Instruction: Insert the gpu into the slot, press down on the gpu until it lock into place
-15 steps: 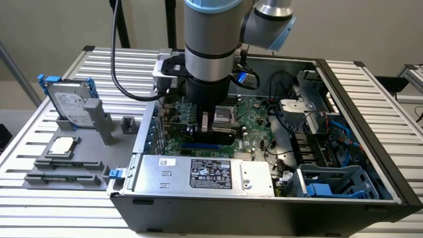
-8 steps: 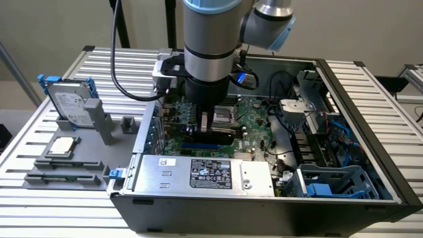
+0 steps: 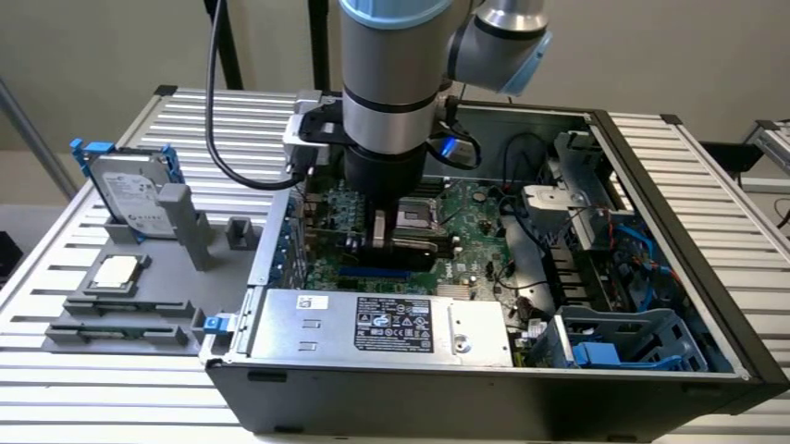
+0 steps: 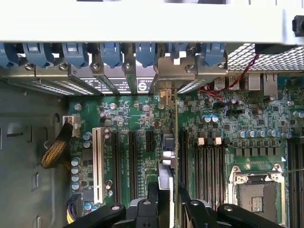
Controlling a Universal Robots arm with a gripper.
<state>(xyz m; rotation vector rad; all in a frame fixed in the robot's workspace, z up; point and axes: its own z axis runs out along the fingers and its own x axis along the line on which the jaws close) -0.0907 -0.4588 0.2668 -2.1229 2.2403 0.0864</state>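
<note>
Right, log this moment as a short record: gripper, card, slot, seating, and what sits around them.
gripper state: gripper shut on the gpu, lowered inside the open case
gpu pose: standing on edge in the grip, metal bracket end toward the rear openings
slot: blue slot just under the gripper, partly showing
seated: cannot tell
beside the card: processor socket
along the near wall: power supply box
outside the case: hard drive, upright, on the exterior view's left
</note>
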